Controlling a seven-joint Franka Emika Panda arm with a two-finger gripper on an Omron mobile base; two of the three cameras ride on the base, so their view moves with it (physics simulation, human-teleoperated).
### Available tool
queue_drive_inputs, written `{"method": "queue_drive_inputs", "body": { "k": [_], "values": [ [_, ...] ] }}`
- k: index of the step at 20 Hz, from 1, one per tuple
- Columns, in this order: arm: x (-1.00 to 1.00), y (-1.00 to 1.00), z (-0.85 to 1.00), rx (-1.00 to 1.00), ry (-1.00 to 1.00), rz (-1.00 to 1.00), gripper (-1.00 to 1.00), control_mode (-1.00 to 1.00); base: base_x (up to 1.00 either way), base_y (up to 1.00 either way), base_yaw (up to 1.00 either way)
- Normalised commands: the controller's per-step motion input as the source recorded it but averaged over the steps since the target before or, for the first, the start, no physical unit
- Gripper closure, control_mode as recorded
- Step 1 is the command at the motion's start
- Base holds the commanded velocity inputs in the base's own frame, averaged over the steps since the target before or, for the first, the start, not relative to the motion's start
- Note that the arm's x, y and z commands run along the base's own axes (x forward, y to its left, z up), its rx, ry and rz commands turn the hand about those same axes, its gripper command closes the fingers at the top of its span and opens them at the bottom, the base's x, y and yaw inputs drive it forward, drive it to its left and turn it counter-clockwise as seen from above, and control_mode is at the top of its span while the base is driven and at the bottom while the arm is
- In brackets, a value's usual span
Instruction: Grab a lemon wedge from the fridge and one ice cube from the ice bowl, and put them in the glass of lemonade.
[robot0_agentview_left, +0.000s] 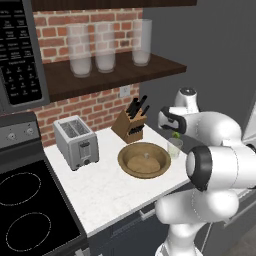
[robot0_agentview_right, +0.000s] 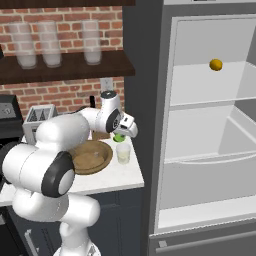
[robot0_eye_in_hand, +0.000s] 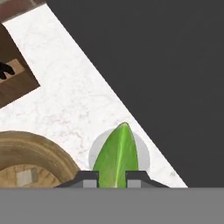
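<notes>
My gripper (robot0_eye_in_hand: 113, 179) is shut on the lemon wedge (robot0_eye_in_hand: 116, 155), a yellow-green sliver standing between the fingertips (robot0_eye_in_hand: 89, 178). It hangs just above the glass of lemonade (robot0_eye_in_hand: 144, 154), whose pale round mouth shows beneath the wedge. From the base views, the gripper (robot0_agentview_right: 120, 135) holds the wedge (robot0_agentview_right: 119, 137) over the small tumbler (robot0_agentview_right: 123, 153) at the counter's right end, and likewise the wedge (robot0_agentview_left: 176, 135) sits above the glass (robot0_agentview_left: 174, 148). The brown ice bowl (robot0_agentview_left: 144, 160) lies just left of the glass with a pale ice cube (robot0_agentview_left: 146, 155) in it. The fridge (robot0_agentview_right: 210, 125) stands open to the right.
A knife block (robot0_agentview_left: 131, 125) stands behind the bowl, and a toaster (robot0_agentview_left: 76, 141) sits to the left by the stove (robot0_agentview_left: 25, 205). Tall frosted glasses (robot0_agentview_left: 105, 47) line the shelf above. A small orange fruit (robot0_agentview_right: 216, 64) rests on the upper fridge shelf.
</notes>
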Motion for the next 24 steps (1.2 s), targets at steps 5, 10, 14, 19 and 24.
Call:
{"method": "queue_drive_inputs", "body": {
  "k": [5,10,14,19,24],
  "values": [
    [0.0,-0.03,-0.3,0.0,0.0,0.0,1.0,-1.0,0.0,0.0,0.0],
    [0.01,-0.06,-0.22,0.0,0.0,0.0,1.0,-1.0,0.0,0.0,0.0],
    [0.04,-0.03,-0.19,0.0,0.0,0.0,1.0,-1.0,0.0,0.0,0.0],
    [0.04,0.0,-0.01,0.0,0.0,0.0,1.0,-1.0,0.0,0.0,0.0],
    [0.05,0.0,0.0,0.0,0.0,0.0,1.0,-1.0,0.0,0.0,0.0]
  ]
}}
